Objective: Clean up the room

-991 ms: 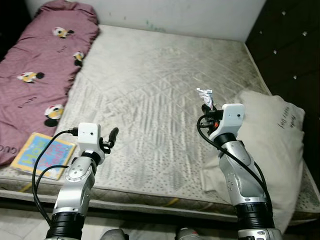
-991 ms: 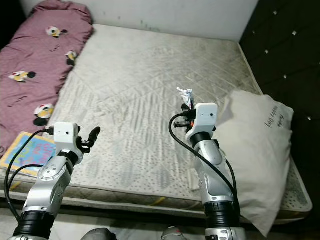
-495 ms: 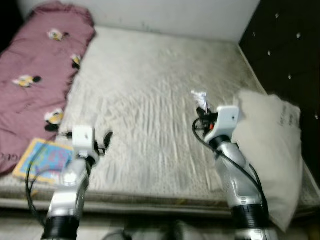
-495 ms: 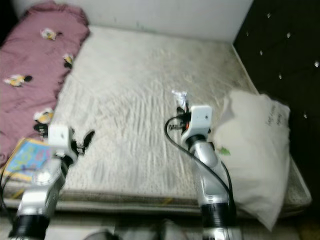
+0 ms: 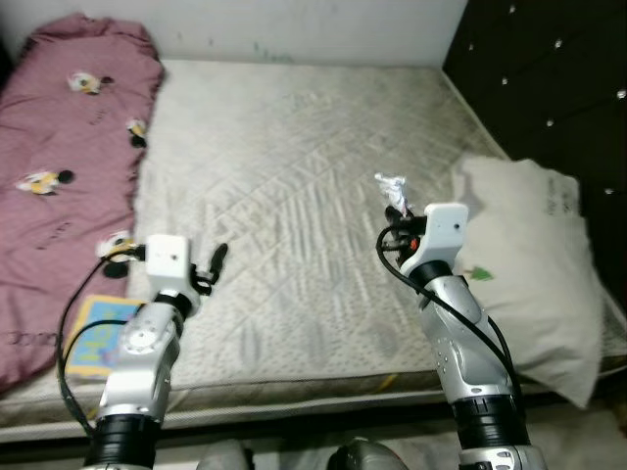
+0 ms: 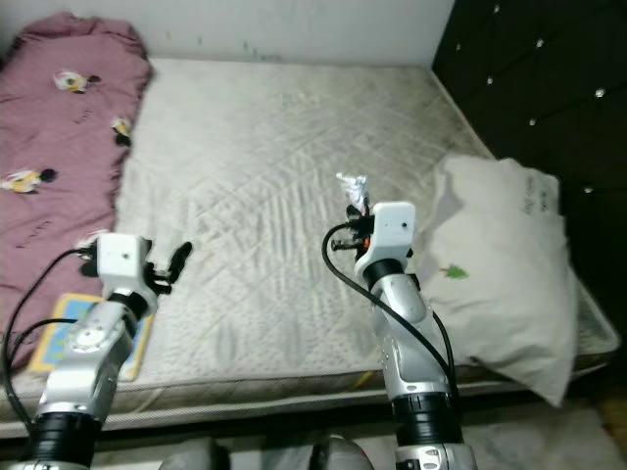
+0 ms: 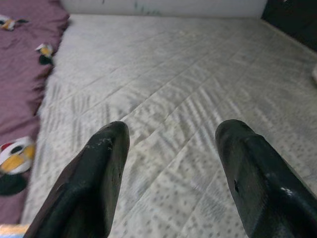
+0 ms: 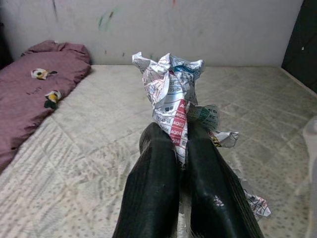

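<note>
- Clearly the right gripper (image 8: 179,148) has its fingers pinched on a crumpled paper wrapper (image 8: 171,89), held up above the bed (image 5: 294,147), probably so the litter can be carried off.
- The left gripper (image 7: 171,144) hovers well above the mattress with fingers spread wide and empty, likely kept ready.
- Since a second ago the camera has swung: the white pillow (image 5: 534,255) and pink blanket (image 5: 59,147) sit differently in frame, while both arms moved along with the view.
</note>
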